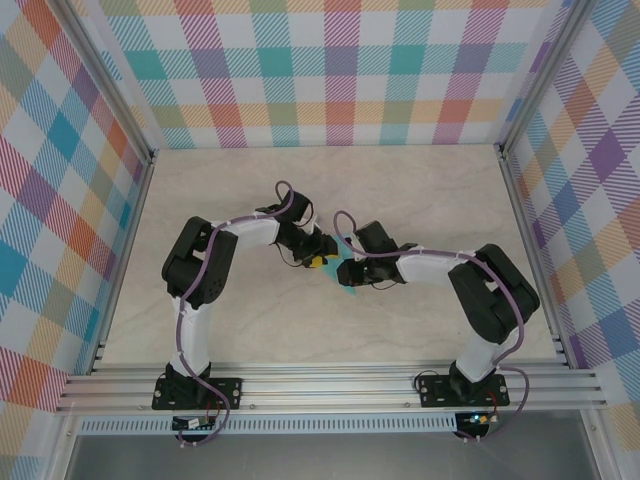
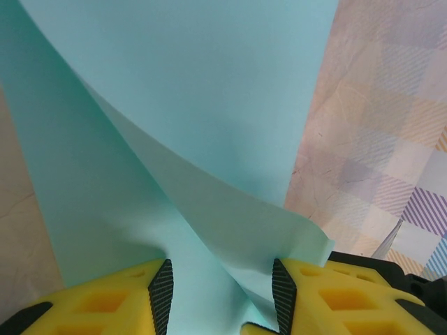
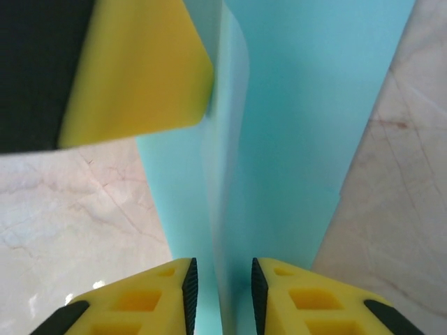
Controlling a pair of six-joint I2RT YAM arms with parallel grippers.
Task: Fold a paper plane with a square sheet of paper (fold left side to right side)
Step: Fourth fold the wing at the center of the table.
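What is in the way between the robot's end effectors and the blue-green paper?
Nothing visible. The paper runs up between the fingers of the left end effector and of the right end effector, with no other thing in either gap.

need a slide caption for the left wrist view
Partly folded light-turquoise paper sheet curving up between the parted yellow fingers of the left gripper.

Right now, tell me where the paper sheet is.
In the top view the paper sheet lies near the middle of the table, between the left gripper and the right gripper; both wrist views show it running between that gripper's fingers.
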